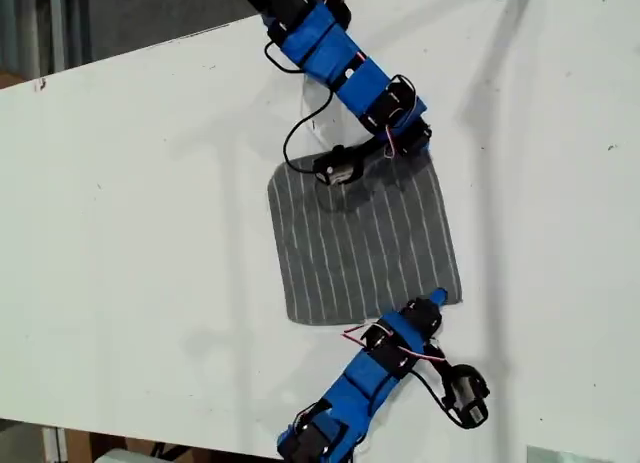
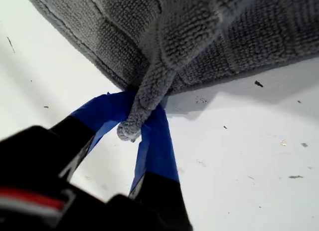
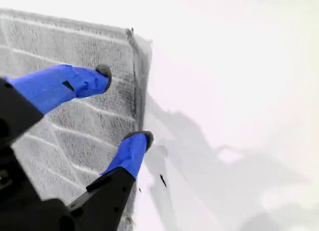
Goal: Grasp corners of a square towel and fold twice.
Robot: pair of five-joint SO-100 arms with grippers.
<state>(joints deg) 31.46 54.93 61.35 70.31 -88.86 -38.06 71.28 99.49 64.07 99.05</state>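
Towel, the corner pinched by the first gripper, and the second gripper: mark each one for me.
towel (image 1: 365,248), exterior view, middle of the striped cloth.
pinched corner (image 2: 130,128), first wrist view, bunched tip between the blue fingers.
my second gripper (image 3: 124,104), second wrist view, midway between its open fingertips, over the towel's edge.

You see the towel (image 2: 209,36) as soft looped cloth, nubby and matt grey, with thin paler stripes woven in; the pinched corner (image 2: 137,118) between my first gripper's (image 2: 142,133) jaws looks fuzzy and rolled. The fingers (image 3: 75,84) of my second gripper (image 3: 119,104) wear smooth matt blue tape over dull black plastic. The table (image 1: 120,233) beneath is smooth, matt white, lightly specked.
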